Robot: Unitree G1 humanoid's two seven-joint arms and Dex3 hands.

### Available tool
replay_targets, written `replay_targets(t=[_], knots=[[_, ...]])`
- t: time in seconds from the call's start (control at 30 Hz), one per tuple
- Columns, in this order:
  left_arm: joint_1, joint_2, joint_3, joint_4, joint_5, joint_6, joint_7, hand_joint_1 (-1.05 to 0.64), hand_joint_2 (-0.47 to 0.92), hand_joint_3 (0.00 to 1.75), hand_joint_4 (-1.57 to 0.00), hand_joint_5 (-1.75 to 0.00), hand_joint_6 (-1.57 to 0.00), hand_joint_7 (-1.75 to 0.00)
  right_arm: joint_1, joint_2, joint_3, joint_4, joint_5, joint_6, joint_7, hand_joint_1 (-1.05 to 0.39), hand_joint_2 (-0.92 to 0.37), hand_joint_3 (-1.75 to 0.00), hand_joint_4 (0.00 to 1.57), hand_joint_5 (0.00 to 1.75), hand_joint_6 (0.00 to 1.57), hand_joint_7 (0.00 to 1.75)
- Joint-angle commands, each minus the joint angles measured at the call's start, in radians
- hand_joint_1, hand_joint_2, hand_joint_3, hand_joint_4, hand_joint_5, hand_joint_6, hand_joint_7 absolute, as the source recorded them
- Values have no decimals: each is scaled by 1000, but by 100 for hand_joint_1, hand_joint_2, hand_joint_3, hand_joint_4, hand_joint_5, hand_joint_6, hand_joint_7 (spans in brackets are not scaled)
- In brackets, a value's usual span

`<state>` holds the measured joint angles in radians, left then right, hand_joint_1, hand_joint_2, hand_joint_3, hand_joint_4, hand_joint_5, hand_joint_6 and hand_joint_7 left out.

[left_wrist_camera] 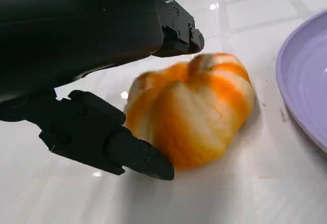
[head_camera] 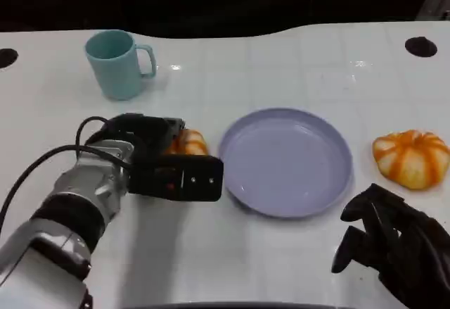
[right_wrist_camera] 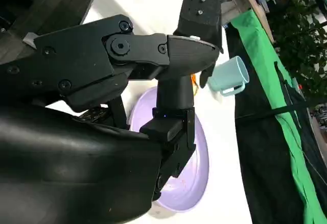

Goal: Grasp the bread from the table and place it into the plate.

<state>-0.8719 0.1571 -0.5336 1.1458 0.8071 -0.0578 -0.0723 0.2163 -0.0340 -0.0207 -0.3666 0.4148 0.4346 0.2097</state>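
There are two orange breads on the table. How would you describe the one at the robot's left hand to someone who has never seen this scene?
Find the purple plate mid-table. The bread lies just off the plate's left rim, orange and white striped. Unlike the other bread, which sits in the open right of the plate, this one has the left robot hand around it.

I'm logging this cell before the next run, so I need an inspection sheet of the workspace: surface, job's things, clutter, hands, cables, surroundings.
Surface: white glossy table, with dark round holes near its far corners.
Job's things: orange-and-white striped bread roll on the table just left of the round lilac plate; the plate holds nothing.
Clutter: a second orange-and-white striped bread roll right of the plate; pale teal mug at far left.
Hands: left hand around the first roll, fingers on either side, grip not confirmed; right hand near the plate, fingers curled, holding nothing.
Cables: black cable along the left forearm.
Surroundings: green cloth beside the table.
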Motion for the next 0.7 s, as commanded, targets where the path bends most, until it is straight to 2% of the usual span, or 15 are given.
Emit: replay_targets(t=[0.03,0.3,0.4,0.5,0.53,0.6,0.67,0.7], knots=[[-40,-16,-14,56,-23,-15,-15,-47,76,1,-3,-10,-15,0,11,-17,-7,-17,3,6,2,-44,-92,-47,64,175,50,160],[-47,-33,-32,95,-48,-47,-29,-37,79,1,-6,-8,-14,0,17,-18,-12,-29,6,15,-1,-45,-92,-48,63,175,49,160],[-36,-39,-39,108,-43,-59,35,-31,87,3,-16,-9,-22,-2,18,-16,-16,-31,11,23,-3,-44,-92,-47,62,175,48,161],[-25,-44,-31,123,-52,-70,110,-25,91,10,-28,-10,-33,-4,19,-14,-18,-33,11,26,-7,-45,-92,-46,61,175,48,161],[-21,-44,-25,126,-59,-78,136,-23,92,18,-45,-15,-50,-7,19,-13,-18,-33,11,25,-7,-44,-92,-46,61,175,48,161],[-13,-43,-20,136,-60,-96,208,-21,92,24,-68,-24,-69,-10,20,-13,-19,-38,13,30,-10,-44,-92,-46,61,175,48,161],[-8,-39,-26,143,-52,-115,274,-24,91,12,-76,-126,-106,-11,21,-15,-19,-40,12,32,-10,-44,-92,-46,61,175,48,161],[-4,-35,-35,145,-43,-121,313,-26,91,7,-78,-150,-116,-13,21,-17,-18,-40,9,32,-9,-44,-92,-46,61,175,48,161]])
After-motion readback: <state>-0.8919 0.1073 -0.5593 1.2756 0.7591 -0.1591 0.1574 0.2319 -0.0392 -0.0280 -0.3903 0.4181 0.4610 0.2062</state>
